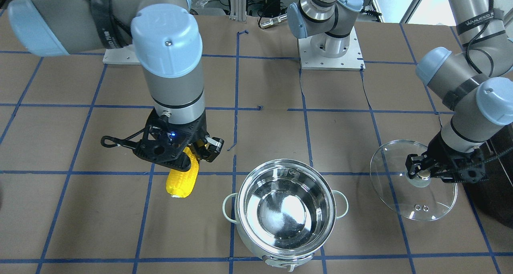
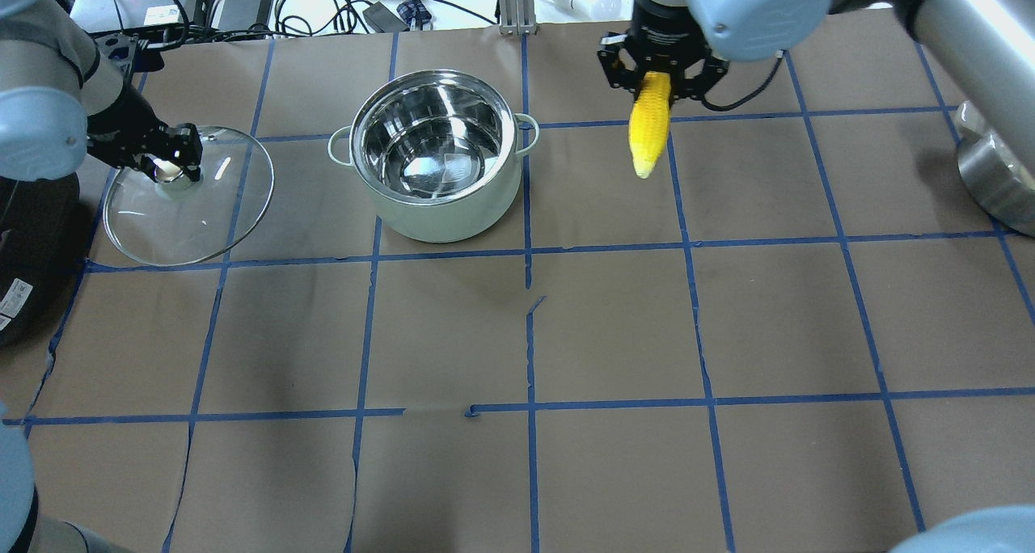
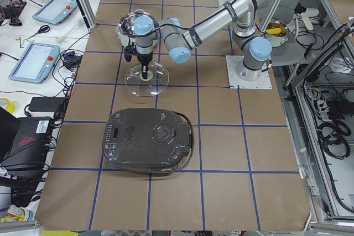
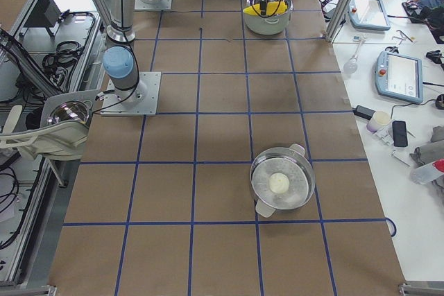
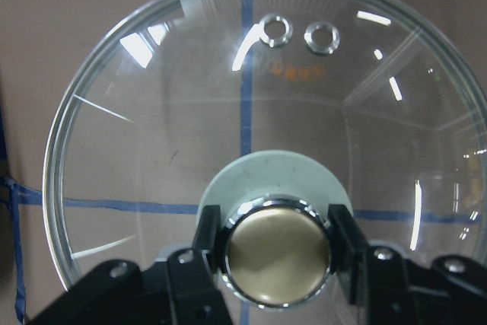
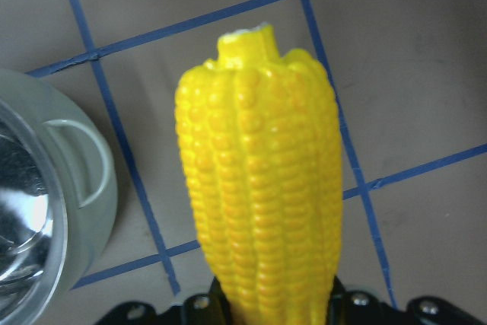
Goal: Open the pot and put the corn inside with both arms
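Note:
The mint-green pot stands open on the table, its shiny steel inside empty. My left gripper is shut on the brass knob of the glass lid, holding it to the pot's left, beside the pot. It also shows in the front view. My right gripper is shut on the yellow corn, held above the table to the pot's right. The corn fills the right wrist view, with a pot handle at its left.
A glossy black appliance lies on the table on my left side, near the lid. A second steel pot with a pale round thing inside stands far on my right. A metal bowl sits at the right edge.

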